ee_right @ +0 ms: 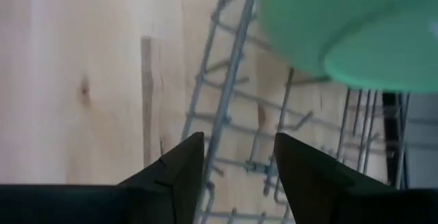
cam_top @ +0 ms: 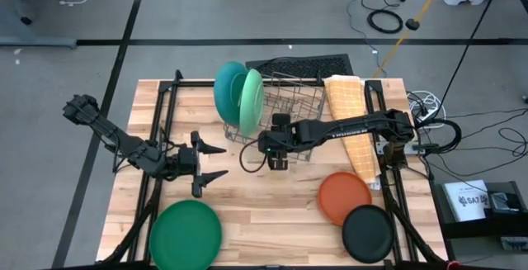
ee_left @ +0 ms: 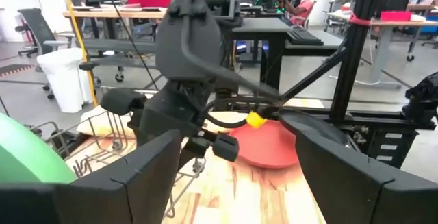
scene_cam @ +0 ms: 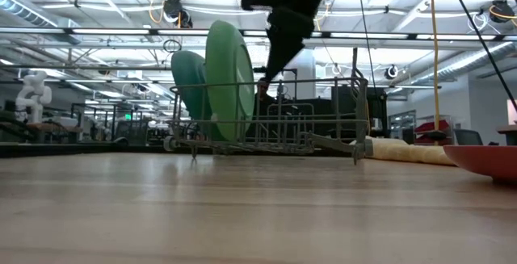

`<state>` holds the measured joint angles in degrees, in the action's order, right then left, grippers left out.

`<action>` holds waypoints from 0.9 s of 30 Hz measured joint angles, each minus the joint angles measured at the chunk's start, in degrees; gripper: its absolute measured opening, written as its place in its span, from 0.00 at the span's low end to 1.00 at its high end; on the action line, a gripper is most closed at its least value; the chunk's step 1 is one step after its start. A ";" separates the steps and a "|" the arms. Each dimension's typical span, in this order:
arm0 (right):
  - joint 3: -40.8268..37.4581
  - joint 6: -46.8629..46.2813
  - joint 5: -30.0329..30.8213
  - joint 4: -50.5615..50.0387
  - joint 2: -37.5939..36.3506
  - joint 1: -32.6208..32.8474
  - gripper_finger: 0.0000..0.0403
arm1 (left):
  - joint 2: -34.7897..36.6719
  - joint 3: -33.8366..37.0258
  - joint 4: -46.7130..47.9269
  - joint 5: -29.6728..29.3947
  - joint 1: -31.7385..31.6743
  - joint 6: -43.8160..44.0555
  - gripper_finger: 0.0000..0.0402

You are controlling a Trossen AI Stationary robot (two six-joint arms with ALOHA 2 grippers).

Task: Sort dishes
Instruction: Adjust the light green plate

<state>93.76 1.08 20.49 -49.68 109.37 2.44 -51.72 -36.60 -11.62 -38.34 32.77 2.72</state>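
1. We see a wooden table (cam_top: 272,220) with a grey wire rack (cam_top: 289,105) near its far edge, about in the middle.
2. Two plates stand on their edges in the left end of the rack. The teal plate (cam_top: 228,88) is the outer one, and the light green plate (cam_top: 251,102) is just beside it, toward the inside of the rack.
3. The dark green plate (cam_top: 186,234) lies flat near the table's front edge, on the left side.
4. The orange plate (cam_top: 343,196) lies flat on the right side of the table. The black plate (cam_top: 368,232) lies by the front right corner, and its rim sits a little over the orange one.
5. An orange checked cloth (cam_top: 355,125) lies along the right side, next to the rack.
6. The right gripper (cam_top: 277,159) hangs over the front edge of the rack, close to the light green plate. Its fingers (ee_right: 179,169) are a little way apart and hold nothing.
7. The left gripper (cam_top: 216,164) is above the left half of the table, behind the dark green plate. Its fingers (ee_left: 147,166) are spread wide and hold nothing.
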 joint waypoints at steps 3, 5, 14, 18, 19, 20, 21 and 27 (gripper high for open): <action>0.00 -0.43 -3.26 -1.02 0.12 -0.68 0.40 | -0.02 0.00 0.97 -0.89 0.00 0.01 0.75; 0.00 -0.04 -5.82 -0.17 0.12 -0.79 0.38 | -0.01 0.00 1.67 -1.18 0.00 0.01 0.75; -0.02 0.96 -9.82 0.06 2.23 -1.09 0.22 | -0.02 0.00 1.76 -1.21 0.00 0.05 0.75; -0.09 1.25 -9.67 0.42 3.55 -0.94 0.14 | -0.02 0.00 1.80 -1.41 0.00 0.72 0.75; -0.07 1.29 -9.82 0.58 3.55 -0.70 0.11 | -0.02 0.00 1.94 -1.43 0.00 1.06 0.75; -0.07 1.26 -9.77 0.68 3.56 -0.40 0.08 | -0.01 0.00 2.31 -1.45 0.00 1.33 0.75; -0.07 0.84 -9.82 0.72 3.57 -0.09 0.06 | -0.02 0.00 2.72 -1.50 0.00 1.45 0.75; 0.04 3.56 -14.35 0.43 3.53 2.73 0.02 | -0.03 0.00 5.35 -1.77 0.00 1.49 0.75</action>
<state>93.80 4.65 6.15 -49.25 112.90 5.17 -51.75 -36.60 -6.27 -40.11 32.77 4.21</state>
